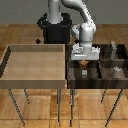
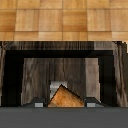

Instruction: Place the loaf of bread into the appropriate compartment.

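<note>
Between gripper (image 2: 61,103) fingertips, tan crusty loaf (image 2: 62,96)

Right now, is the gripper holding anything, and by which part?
Yes. The gripper holds the loaf of bread between its fingers, pinched at its lower sides, above the compartment with the small grey block.

Loaf of bread (image 2: 64,97): tan-orange, faint grainy crust texture. Small block (image 2: 59,84) behind it: pale grey. Divided bin (image 1: 96,75): dark brown streaked wood, near-black rims; its compartment (image 2: 37,75) floor grey-brown, streaked. Big tray (image 1: 34,67): light plain wood. Small object (image 1: 117,71) in the 3 o'clock cell: whitish. Arm (image 1: 84,30): white; tool (image 1: 83,60) white with dark fingers. Floor (image 2: 64,17): orange-brown wood planks.
</note>
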You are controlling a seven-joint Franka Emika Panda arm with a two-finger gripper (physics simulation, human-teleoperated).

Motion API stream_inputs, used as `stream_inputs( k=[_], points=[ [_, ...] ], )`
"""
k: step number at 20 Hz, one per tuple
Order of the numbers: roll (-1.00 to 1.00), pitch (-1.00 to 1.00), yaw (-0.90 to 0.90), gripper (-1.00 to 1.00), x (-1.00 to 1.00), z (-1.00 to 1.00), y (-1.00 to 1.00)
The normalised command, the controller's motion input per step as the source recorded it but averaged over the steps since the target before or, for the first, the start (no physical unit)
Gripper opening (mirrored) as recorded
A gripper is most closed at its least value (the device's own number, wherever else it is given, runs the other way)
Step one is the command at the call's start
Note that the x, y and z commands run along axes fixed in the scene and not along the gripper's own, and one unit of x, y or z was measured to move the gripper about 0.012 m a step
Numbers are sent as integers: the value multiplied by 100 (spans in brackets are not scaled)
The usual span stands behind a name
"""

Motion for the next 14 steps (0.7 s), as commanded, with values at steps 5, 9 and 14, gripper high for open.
stream_inputs(
  k=[5, 9, 14],
  points=[
    [0, 0, 0, -100, 0, 0, 20],
    [0, 0, 0, -100, -25, 0, -25],
    [0, 0, 0, -100, 0, 0, 0]
  ],
)
